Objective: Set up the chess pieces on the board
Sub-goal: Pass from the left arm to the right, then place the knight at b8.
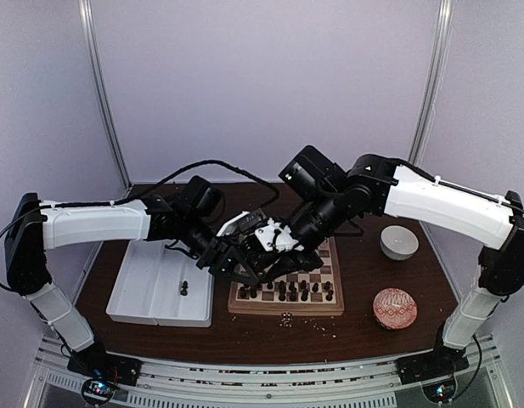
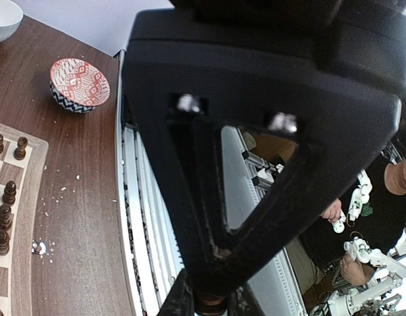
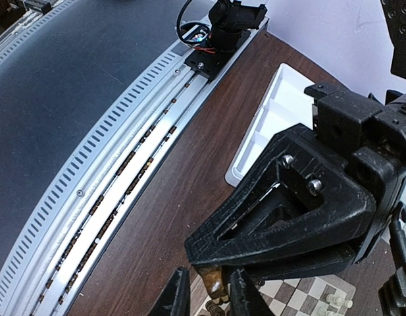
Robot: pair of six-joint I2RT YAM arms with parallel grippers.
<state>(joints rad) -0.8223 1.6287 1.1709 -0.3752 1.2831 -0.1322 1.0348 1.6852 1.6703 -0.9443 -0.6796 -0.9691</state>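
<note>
1. White tray [image 1: 143,297]: left of both grippers; holds 1 lone dark piece [image 1: 184,287].
2. Left gripper [image 2: 210,305]: jaws narrow, pinching a dark chess piece [image 3: 214,283] at its tips.
3. Right gripper [image 3: 209,299]: tip to tip with the left. Its fingers closely flank the same piece; whether they grip cannot be told.
4. Board [image 1: 317,311]: beneath both grippers, extending right; dark chess pieces [image 1: 291,291] line its near rows.
5. White bowl [image 1: 399,242] and patterned bowl [image 1: 395,308]: well right of the right gripper.
</note>
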